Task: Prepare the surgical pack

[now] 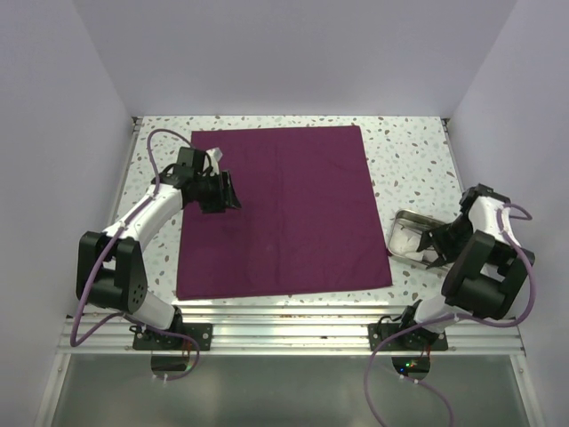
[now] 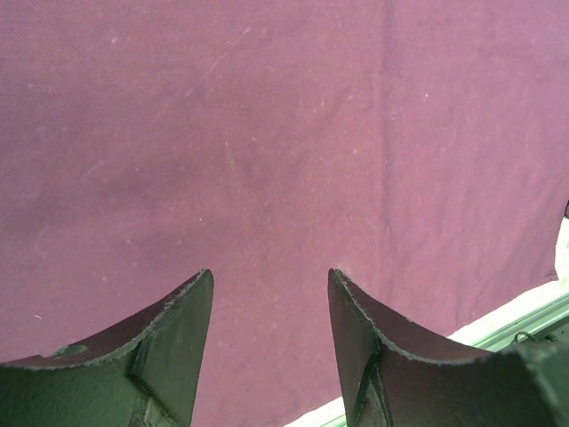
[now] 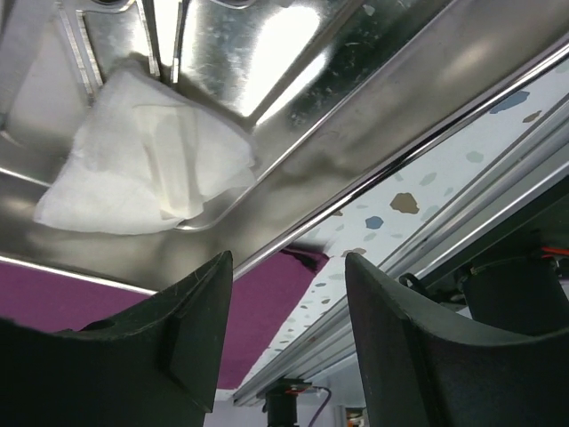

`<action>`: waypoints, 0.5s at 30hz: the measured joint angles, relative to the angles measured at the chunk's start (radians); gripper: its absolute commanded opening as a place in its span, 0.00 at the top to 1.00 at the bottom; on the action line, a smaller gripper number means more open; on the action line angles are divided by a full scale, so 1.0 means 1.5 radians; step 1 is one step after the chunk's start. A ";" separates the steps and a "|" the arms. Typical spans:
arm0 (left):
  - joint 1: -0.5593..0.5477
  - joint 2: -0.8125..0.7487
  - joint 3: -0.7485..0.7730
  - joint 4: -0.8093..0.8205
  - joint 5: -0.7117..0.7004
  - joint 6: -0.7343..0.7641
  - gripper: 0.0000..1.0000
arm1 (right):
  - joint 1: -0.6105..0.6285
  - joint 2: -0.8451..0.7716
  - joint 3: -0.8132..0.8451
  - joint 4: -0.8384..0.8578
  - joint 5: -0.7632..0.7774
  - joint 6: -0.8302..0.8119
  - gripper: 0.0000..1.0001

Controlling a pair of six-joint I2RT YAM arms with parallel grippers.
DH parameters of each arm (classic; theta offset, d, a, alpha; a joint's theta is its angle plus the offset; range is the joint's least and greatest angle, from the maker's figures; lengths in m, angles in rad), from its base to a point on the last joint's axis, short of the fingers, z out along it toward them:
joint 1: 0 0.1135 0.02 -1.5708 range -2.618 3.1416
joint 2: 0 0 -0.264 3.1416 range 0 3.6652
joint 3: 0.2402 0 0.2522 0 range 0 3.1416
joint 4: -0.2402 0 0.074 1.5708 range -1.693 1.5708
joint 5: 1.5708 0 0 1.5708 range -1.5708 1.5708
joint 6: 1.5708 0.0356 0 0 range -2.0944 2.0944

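Pincers: we see left pincer (image 2: 269, 273) wide and empty over the purple cloth (image 1: 284, 213), right pincer (image 3: 289, 258) wide and empty at the steel tray (image 1: 402, 219) rim. We count one cloth, flat mid-desk (image 1: 409, 151), one tray just right of it, one white gauze wad (image 3: 151, 169) inside. Instruments (image 3: 165, 40) in the tray are cut off, so we can't count them.

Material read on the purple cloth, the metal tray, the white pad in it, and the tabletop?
Cloth: woven fabric, matte, with faint creases and lint.
Tray: polished metal, probably steel; mirror-like reflections.
Pad: gauze or soft nonwoven; folded, fuzzy edges.
Tabletop: speckled terrazzo look, possibly printed laminate.
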 measured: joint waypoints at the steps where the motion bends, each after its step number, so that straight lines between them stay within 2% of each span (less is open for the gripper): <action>1: 0.000 0.000 0.000 0.000 0.000 0.000 0.42 | 0.000 0.003 -0.008 0.002 0.003 0.001 0.42; 8: 0.003 0.000 0.000 -0.001 0.000 0.005 0.42 | -0.004 0.049 -0.020 0.038 0.011 0.001 0.43; 11: 0.005 0.000 0.000 -0.002 0.000 0.009 0.42 | -0.009 0.057 -0.027 0.049 0.013 0.001 0.46; 15: 0.005 0.000 0.000 -0.005 0.000 0.010 0.42 | -0.016 0.059 -0.050 0.062 0.014 0.002 0.58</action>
